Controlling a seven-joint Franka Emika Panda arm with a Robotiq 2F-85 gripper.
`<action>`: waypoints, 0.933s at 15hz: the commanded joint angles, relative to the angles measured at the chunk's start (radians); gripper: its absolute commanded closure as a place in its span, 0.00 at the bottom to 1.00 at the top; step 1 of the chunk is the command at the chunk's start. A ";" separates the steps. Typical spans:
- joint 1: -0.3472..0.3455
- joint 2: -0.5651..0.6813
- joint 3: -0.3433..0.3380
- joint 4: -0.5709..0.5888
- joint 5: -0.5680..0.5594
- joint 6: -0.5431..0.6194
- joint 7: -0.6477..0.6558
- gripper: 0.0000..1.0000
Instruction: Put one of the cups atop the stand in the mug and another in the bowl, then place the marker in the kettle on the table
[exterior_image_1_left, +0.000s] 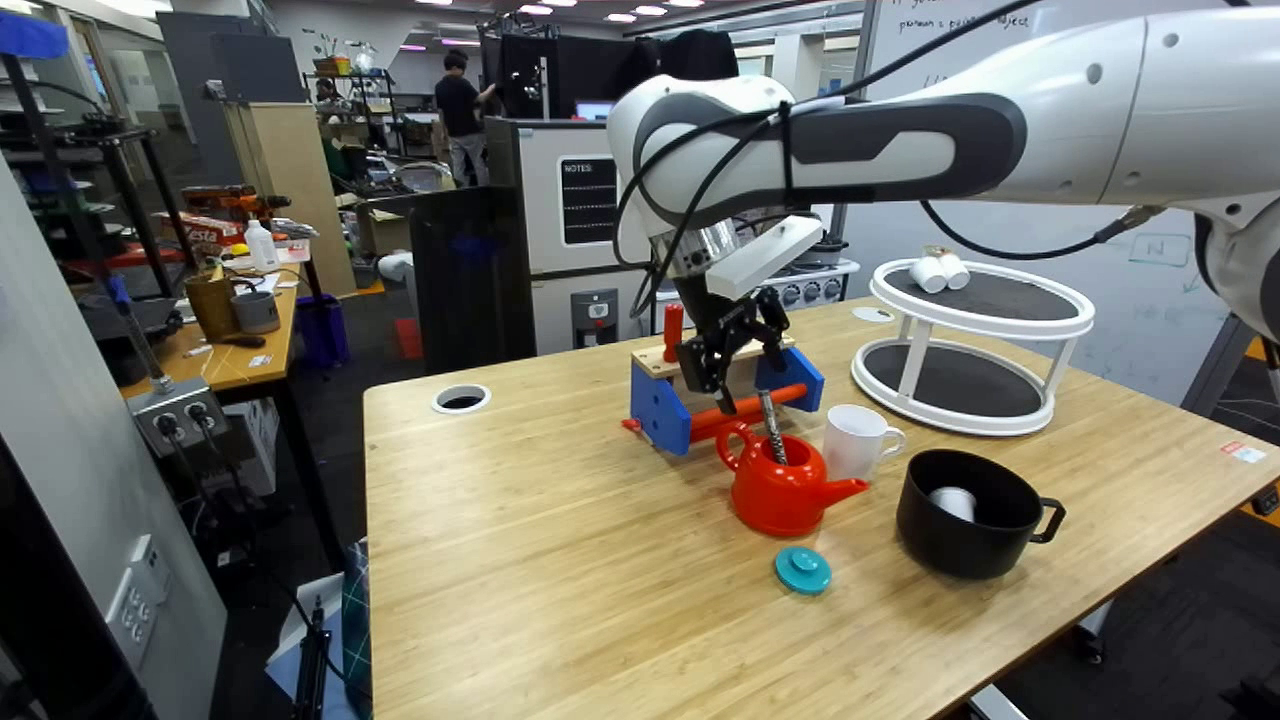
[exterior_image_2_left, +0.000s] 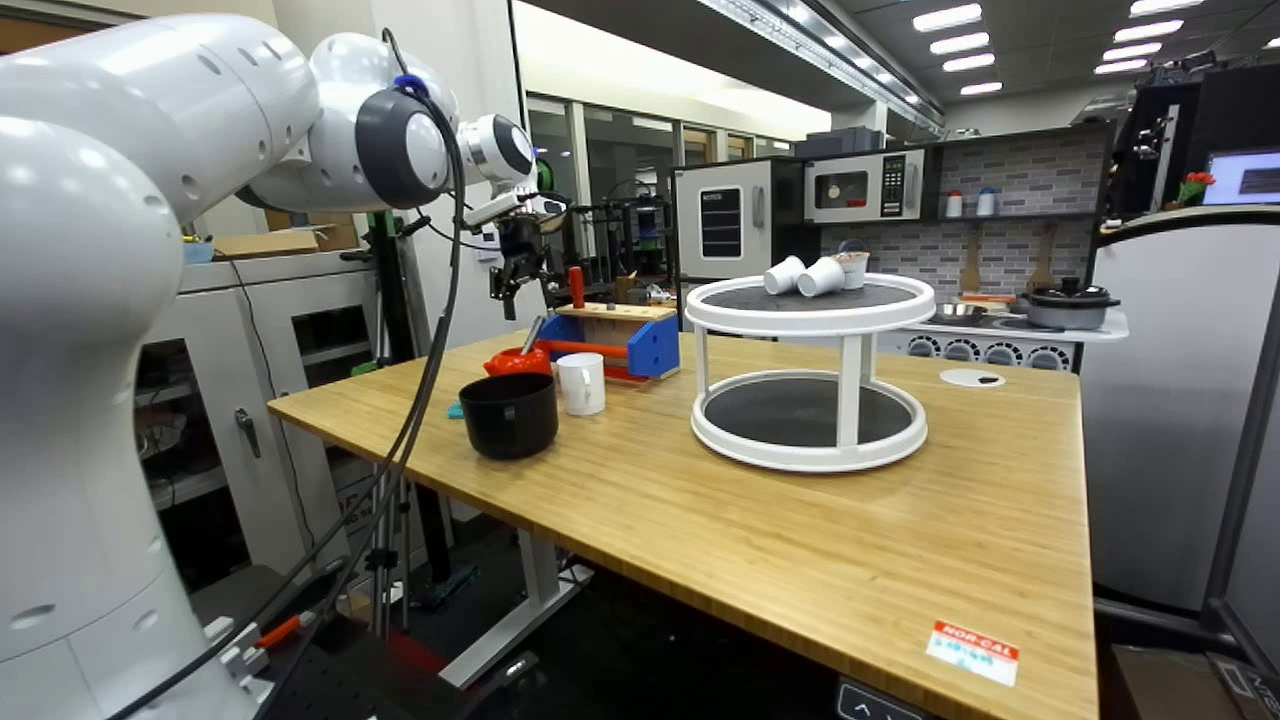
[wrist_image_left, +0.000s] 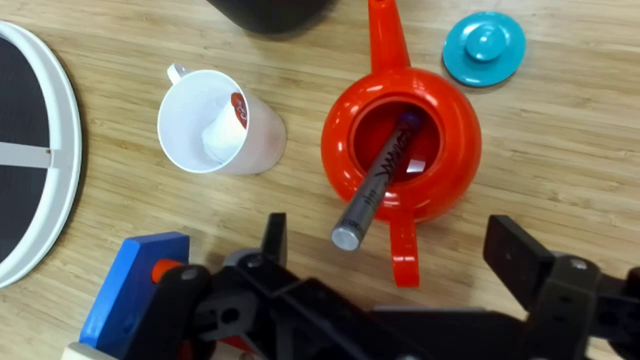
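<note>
Nearest the camera, low in the wrist view: hand, spread wide and holding nothing, above the handle side of the kettle; likely that wide to clear the marker. Marker in the kettle, slanted, apparently leaning on the rim toward the handle, probably too long to lie inside. Lid on the bench just beside the kettle, presumably off to leave the mouth free for the marker. Beside the kettle, mug with one cup inside, as asked. Off the kettle's spout end, bowl with another cup in it. Well apart from the kettle, stand with more cups on top, probably surplus.
</note>
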 joint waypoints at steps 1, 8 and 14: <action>0.008 0.007 -0.013 0.028 -0.029 0.054 -0.021 0.00; -0.026 0.026 -0.011 0.012 -0.020 0.065 -0.019 0.00; -0.035 0.041 -0.008 0.013 -0.018 0.055 -0.019 0.00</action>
